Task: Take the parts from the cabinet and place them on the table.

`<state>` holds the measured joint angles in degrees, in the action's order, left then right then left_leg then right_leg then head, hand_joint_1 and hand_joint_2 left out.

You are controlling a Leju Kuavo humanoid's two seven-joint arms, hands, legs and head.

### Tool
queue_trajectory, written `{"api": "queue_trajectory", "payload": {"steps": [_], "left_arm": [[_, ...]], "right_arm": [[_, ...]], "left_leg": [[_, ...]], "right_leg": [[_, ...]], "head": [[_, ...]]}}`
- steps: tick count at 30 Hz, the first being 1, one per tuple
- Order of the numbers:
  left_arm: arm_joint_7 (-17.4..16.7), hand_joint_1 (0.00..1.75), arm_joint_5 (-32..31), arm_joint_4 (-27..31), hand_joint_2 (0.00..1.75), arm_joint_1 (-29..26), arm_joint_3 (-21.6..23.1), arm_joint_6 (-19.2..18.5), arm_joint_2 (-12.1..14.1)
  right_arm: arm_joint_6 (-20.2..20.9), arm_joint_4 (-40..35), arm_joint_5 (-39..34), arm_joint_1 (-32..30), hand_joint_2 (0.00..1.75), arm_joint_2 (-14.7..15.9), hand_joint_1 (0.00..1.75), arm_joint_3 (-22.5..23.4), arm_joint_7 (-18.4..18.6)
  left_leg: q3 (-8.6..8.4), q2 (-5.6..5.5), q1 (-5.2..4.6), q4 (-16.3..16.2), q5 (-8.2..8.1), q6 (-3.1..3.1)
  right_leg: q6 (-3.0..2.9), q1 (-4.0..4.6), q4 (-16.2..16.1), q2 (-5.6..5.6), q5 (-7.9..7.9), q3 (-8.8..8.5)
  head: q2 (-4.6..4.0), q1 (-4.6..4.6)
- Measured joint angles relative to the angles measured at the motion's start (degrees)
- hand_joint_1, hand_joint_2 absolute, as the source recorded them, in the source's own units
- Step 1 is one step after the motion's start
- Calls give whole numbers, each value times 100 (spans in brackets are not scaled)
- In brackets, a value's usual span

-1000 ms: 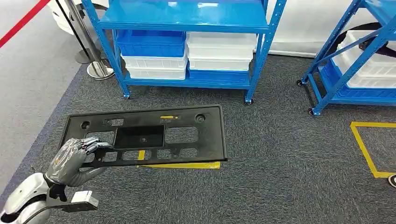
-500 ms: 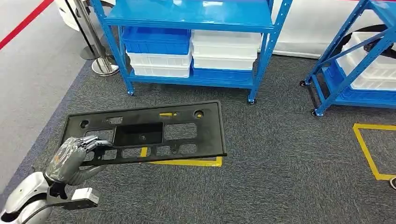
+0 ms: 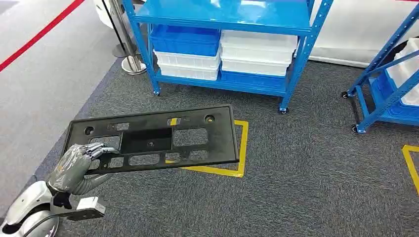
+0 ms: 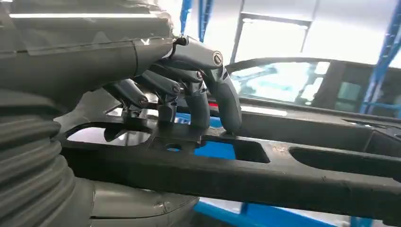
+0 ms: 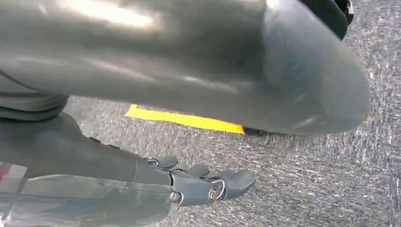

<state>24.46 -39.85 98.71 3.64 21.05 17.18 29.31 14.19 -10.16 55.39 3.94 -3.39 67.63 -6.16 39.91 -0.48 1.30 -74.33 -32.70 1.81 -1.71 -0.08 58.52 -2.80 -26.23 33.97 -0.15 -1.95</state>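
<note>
A long black plastic panel (image 3: 153, 138) with several cut-outs hangs flat above the grey carpet. My left hand (image 3: 74, 165) grips its near left edge, fingers curled over the top and thumb underneath. The left wrist view shows those fingers (image 4: 208, 99) pressed onto the panel's bar (image 4: 283, 175). My right hand (image 5: 189, 184) hangs low over the carpet, its fingers stretched out with nothing in them.
Ahead stands a blue shelf rack (image 3: 296, 64) with blue bins (image 3: 185, 39) and white bins (image 3: 257, 49). A second blue rack (image 3: 390, 89) is at the right. Yellow tape (image 3: 242, 148) marks a square on the floor. A stanchion base (image 3: 131, 64) and a red line (image 3: 39, 34) lie at the left.
The whole picture has shifted to the right, so the camera has turned. The panel stays in my left hand in the same grip.
</note>
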Motion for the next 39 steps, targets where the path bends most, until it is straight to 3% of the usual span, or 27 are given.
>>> {"api": "queue_trajectory", "payload": {"steps": [2,3,4,8,9,10,11,13,14,15,16,17,18,19,20,23,24,26,27,29,30,31,33,34,35,36,39], "left_arm": [[0,175,-4,-7,175,8,0,2,0],[0,175,-4,-7,175,17,0,4,0],[0,175,-2,-7,175,48,-2,4,0],[-17,175,13,-22,175,56,-7,4,4],[-17,175,11,-22,175,48,-7,4,0],[-20,175,15,-26,175,76,-9,7,0],[-26,175,24,-29,175,94,-9,9,-11],[-33,175,22,-37,175,76,-7,11,-35],[-47,175,20,-41,175,63,-7,13,-41],[-61,175,20,-50,175,48,-7,20,-50],[-66,175,20,-55,175,40,-7,24,-57],[-66,175,20,-55,175,40,-7,24,-63],[-68,175,17,-55,175,42,-7,26,-68],[-81,175,18,-55,175,43,-7,33,-72],[-105,175,9,-55,175,59,-9,42,-74],[-144,175,-42,-53,175,28,-13,46,-85],[-149,175,-54,-50,175,18,-20,46,-83],[-164,175,-94,-42,175,-9,-61,50,-76],[-179,175,-105,-24,175,0,-77,59,-81],[-219,175,-116,2,175,-23,-85,77,-85],[-236,175,-138,22,175,-44,-85,77,-85],[-251,175,-162,37,175,-65,-94,77,-85],[-286,175,-225,107,175,-69,-135,53,-85],[-293,175,-236,133,175,-66,-162,44,-85],[-304,175,-236,153,175,-49,-195,39,-85],[-319,175,-238,188,175,-45,-225,39,-85],[-319,175,-273,227,175,-64,-269,44,-85]], "right_arm": [[0,0,2,3,0,0,0,0,2],[0,0,2,4,0,0,0,0,2],[4,4,4,0,0,-13,0,0,20],[17,2,17,36,0,-9,0,-2,26],[17,2,17,39,0,7,0,-2,26],[20,2,20,34,0,15,0,-2,26],[31,4,22,29,0,13,0,-2,26],[33,9,37,3,0,15,0,-2,26],[33,9,44,-1,0,15,0,-2,26],[33,9,53,-7,0,17,0,-2,26],[33,9,57,-13,0,26,0,-2,26],[33,9,59,-12,0,28,0,-2,24],[33,9,61,-8,0,30,0,-2,24],[33,9,61,-14,0,35,0,-2,20],[33,9,61,-12,0,35,0,-2,17],[31,9,55,-12,0,35,0,-2,17],[33,9,46,-12,0,35,0,-2,17],[33,11,22,-13,0,24,0,-2,15],[33,11,13,-24,0,24,0,-2,17],[33,11,-7,-49,0,24,0,-2,15],[33,11,-22,-55,0,24,0,0,15],[33,11,-37,-58,0,24,0,0,11],[33,13,-46,-55,0,-7,0,4,0],[33,13,-52,-55,0,-13,0,4,-5],[31,13,-52,-56,0,-13,0,7,-2],[33,18,-57,-55,0,-33,0,11,-5],[33,17,-87,-33,0,-42,0,26,-28]], "left_leg": [[-515,80,-32,863,402,-85],[-761,208,-70,1267,532,-144],[-910,531,-158,1607,439,-227],[-854,252,-162,1678,562,-307],[-909,206,-94,1733,636,-317],[-882,145,-86,1749,662,-351],[-847,99,-85,1748,692,-385],[-787,-28,-85,1741,716,-387],[-765,-103,-85,1731,728,-374],[-753,-181,-76,1719,734,-365],[-751,-250,-67,1709,736,-357],[-752,-329,-60,1692,734,-342],[-750,-398,-53,1661,721,-314],[-716,-435,-41,1635,712,-284],[-671,-496,-68,1579,697,-239],[-638,-690,-16,1647,761,-107],[-616,-743,-23,1645,765,-76],[-457,-150,-44,1268,518,-50],[-239,-41,-36,815,274,-31],[170,3,-13,-38,-60,-2],[234,9,-11,-172,-44,8],[160,16,-11,-23,95,6],[-321,91,-12,893,579,-19],[-590,282,-21,1379,766,-45],[-667,551,-110,1552,636,-88],[-666,448,-106,1574,683,-142],[-631,246,-118,1591,709,-217]], "right_leg": [[-3,46,12,-124,-2,3],[-3,59,12,-169,-2,-5],[13,99,25,-244,-4,-9],[112,80,3,-483,22,-39],[169,56,71,-320,-29,-18],[204,38,224,-32,-190,56],[223,12,595,145,-456,227],[261,-24,1509,243,-899,631],[274,-31,1721,248,-934,720],[286,-41,1671,248,-835,680],[291,-54,1400,257,-642,532],[291,-73,932,298,-380,270],[288,-97,391,452,-134,-10],[273,-127,86,780,-152,-148],[270,-119,10,792,-174,-167],[180,-58,30,583,-168,-173],[140,-96,-16,525,-145,-190],[60,-107,-84,370,-119,-224],[33,-90,-82,282,-129,-223],[15,-67,-78,128,-143,-220],[17,-62,-74,57,-150,-223],[21,-60,-68,-17,-163,-228],[51,-60,-46,-154,-200,-252],[71,-52,-34,-206,-224,-275],[103,-11,-34,-260,-244,-286],[134,-6,-24,-311,-251,-283],[227,6,-71,-484,-250,-347]], "head": [[0,0],[0,0],[0,2],[0,2],[0,0],[0,2],[0,2],[0,2],[0,2],[0,2],[0,2],[0,2],[0,2],[0,2],[0,0],[0,2],[0,0],[0,0],[0,0],[0,0],[0,0],[0,0],[0,0],[0,0],[0,0],[0,2],[0,2]]}}
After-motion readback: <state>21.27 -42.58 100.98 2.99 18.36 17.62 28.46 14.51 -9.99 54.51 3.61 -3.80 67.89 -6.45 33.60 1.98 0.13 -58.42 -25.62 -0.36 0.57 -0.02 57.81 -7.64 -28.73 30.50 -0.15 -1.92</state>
